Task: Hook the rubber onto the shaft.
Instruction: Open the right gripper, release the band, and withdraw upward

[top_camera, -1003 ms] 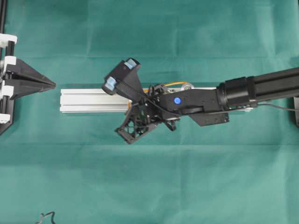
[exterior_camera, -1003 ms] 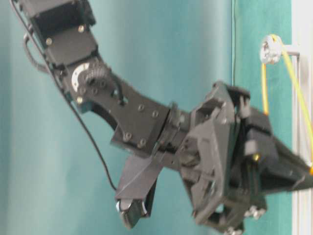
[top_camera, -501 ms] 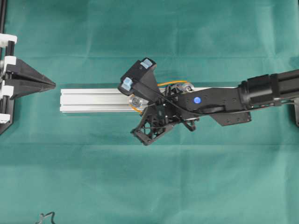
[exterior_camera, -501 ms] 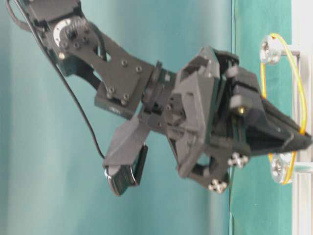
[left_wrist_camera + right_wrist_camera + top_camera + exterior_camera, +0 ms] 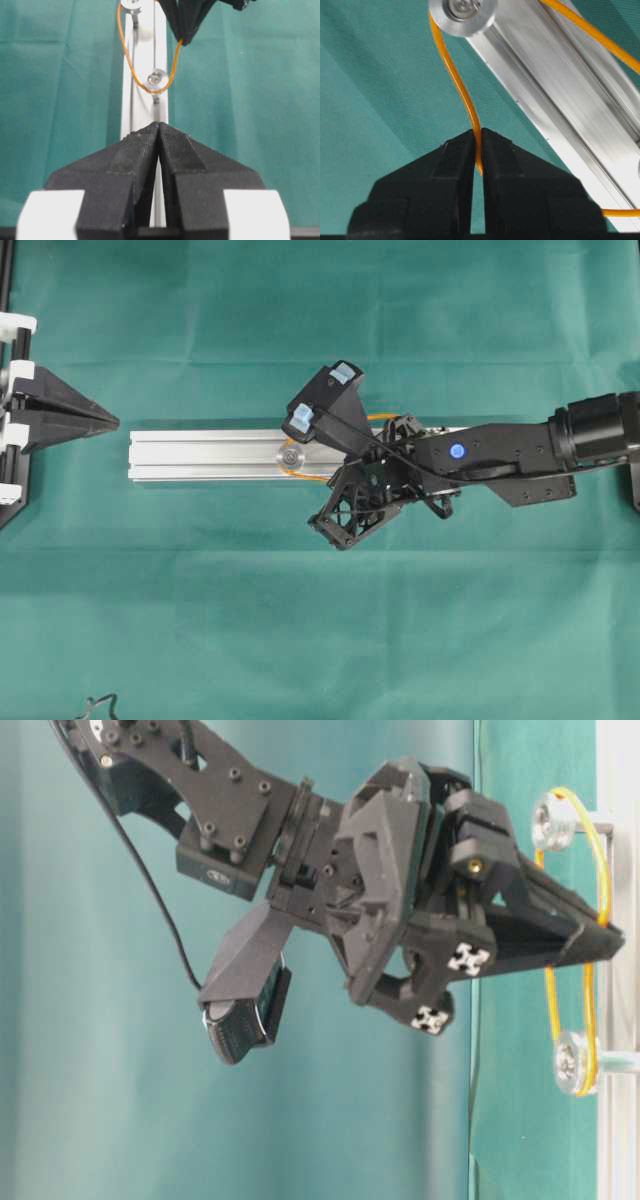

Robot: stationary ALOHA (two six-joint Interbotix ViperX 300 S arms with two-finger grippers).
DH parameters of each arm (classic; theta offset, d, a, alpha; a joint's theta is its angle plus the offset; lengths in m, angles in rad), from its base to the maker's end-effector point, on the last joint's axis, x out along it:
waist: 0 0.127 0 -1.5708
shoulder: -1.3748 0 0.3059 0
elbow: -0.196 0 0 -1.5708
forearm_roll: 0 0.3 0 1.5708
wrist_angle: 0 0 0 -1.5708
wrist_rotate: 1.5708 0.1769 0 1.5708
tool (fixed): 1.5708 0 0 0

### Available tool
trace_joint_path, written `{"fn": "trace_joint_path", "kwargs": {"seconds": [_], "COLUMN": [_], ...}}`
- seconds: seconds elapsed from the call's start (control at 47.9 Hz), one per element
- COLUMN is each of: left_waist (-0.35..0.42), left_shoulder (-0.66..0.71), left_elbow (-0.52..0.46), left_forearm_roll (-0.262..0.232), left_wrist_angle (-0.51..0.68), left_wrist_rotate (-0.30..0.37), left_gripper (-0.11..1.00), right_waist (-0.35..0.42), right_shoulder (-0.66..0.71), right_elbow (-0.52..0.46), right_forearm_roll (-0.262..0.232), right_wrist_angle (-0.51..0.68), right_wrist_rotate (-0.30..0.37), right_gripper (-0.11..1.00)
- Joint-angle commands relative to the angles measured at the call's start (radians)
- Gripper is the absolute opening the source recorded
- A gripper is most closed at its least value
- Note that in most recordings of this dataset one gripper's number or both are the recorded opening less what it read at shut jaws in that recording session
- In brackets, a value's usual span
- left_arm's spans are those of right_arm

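Note:
The rubber (image 5: 549, 1005) is a thin orange loop stretched along the silver rail (image 5: 200, 455). It runs round the shaft (image 5: 290, 455) with a silver pulley near the rail's middle and round a second shaft (image 5: 553, 820) farther along. My right gripper (image 5: 478, 132) is shut on one strand of the rubber (image 5: 460, 85) and holds it out to the side of the rail (image 5: 560, 85). The left gripper (image 5: 158, 125) is shut on nothing. It hovers off the rail's left end (image 5: 135, 455), pointing along it.
Green cloth (image 5: 320, 620) covers the table. The left arm's black and white mount (image 5: 15, 420) is at the left edge. A small black wire piece (image 5: 98, 705) lies at the bottom left, and a dark object (image 5: 634, 480) sits at the right edge.
My right gripper has drawn back to the right along the rail with the rubber. The middle shaft, hidden a second ago, now shows with the rubber round it. The left gripper has stayed still.

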Motion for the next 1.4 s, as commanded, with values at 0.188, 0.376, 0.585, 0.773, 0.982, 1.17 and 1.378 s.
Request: {"fn": "trace_joint_path", "kwargs": {"seconds": [0.188,0.376,0.585,0.773,0.982,1.17,1.378], "left_waist": [-0.002,0.000,-0.002,-0.002,-0.002,-0.002,-0.002], "left_shoulder": [0.008,0.008,0.008,0.008,0.008,0.008,0.008], "left_elbow": [-0.031,-0.032,-0.032,-0.032,-0.032,-0.032,-0.032], "left_forearm_roll": [0.003,0.003,0.002,0.002,0.003,0.003,0.003], "left_wrist_angle": [-0.006,-0.006,-0.008,-0.008,-0.008,-0.008,-0.008], "left_wrist_rotate": [0.002,0.002,0.002,0.002,0.002,0.002,0.002], "left_gripper": [0.00,0.00,0.00,0.00,0.00,0.00,0.00], "right_waist": [0.006,0.006,0.006,0.006,0.006,0.006,0.006], "right_shoulder": [-0.040,-0.040,-0.040,-0.040,-0.040,-0.040,-0.067], "right_elbow": [-0.006,-0.006,-0.006,-0.006,-0.006,-0.008,-0.014], "right_forearm_roll": [-0.017,-0.032,-0.032,-0.032,-0.032,-0.032,-0.034], "right_wrist_angle": [-0.015,-0.015,-0.011,-0.011,-0.015,-0.014,-0.008], "right_wrist_rotate": [-0.003,-0.003,-0.002,-0.003,-0.005,-0.026,-0.049], "right_gripper": [0.07,0.07,0.31,0.86,0.90,0.91,0.91]}}
